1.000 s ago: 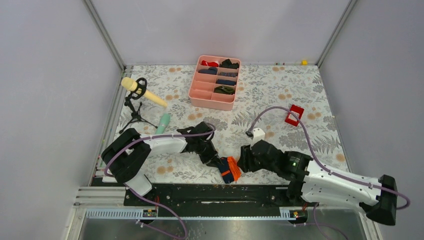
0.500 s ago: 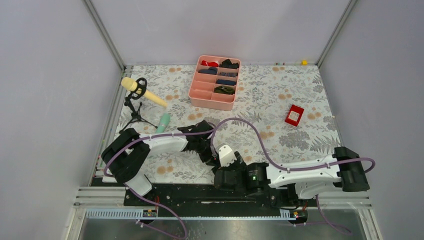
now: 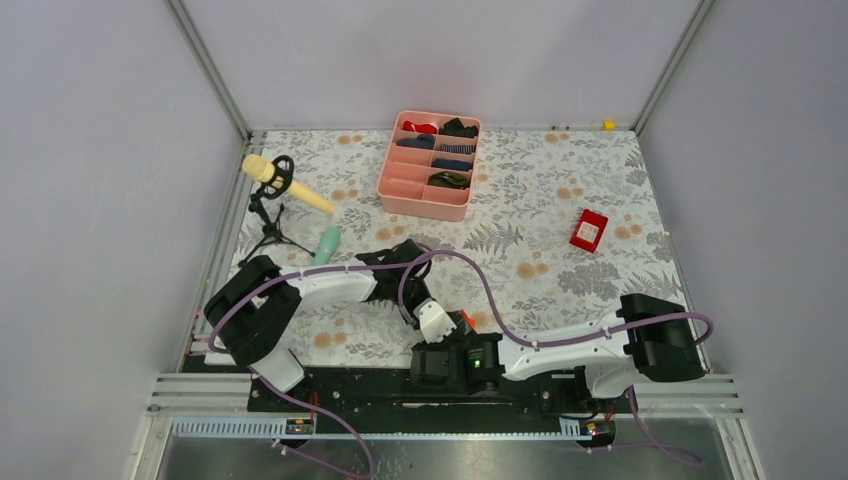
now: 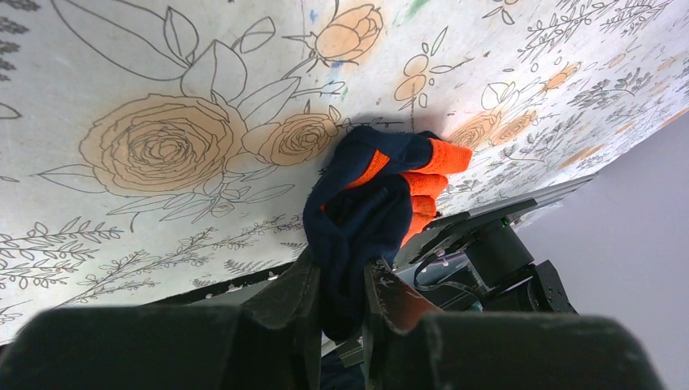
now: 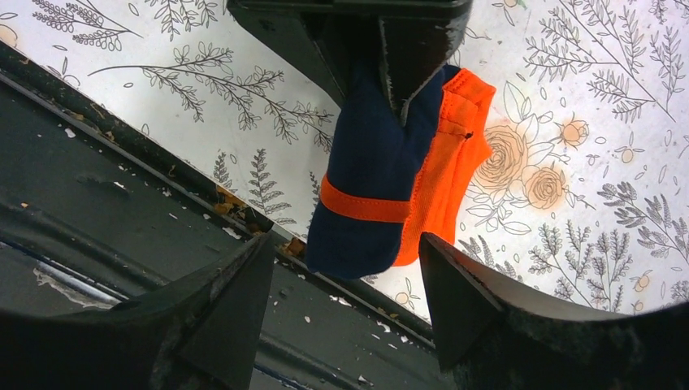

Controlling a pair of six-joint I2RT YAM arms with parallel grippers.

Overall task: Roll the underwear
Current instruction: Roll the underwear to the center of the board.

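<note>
1. Underwear (image 5: 370,162): a bunched navy bundle with an orange waistband. It lies at the near edge of the floral table (image 3: 600,280), about midway from left to right. Its near end reaches the black rail (image 5: 122,211).
2. Left gripper (image 4: 340,280): jaws pinching the navy cloth at 1 end of the bundle.
3. Right gripper (image 5: 343,244): jaws spread wide, 1 finger on each side of the bundle's other end. Whether they touch it cannot be told.
4. Pink tray (image 3: 423,207): far middle, well apart from the bundle, with small rolled garments in its compartments.
5. Microphone (image 3: 285,185): far left, on a stand.
</note>
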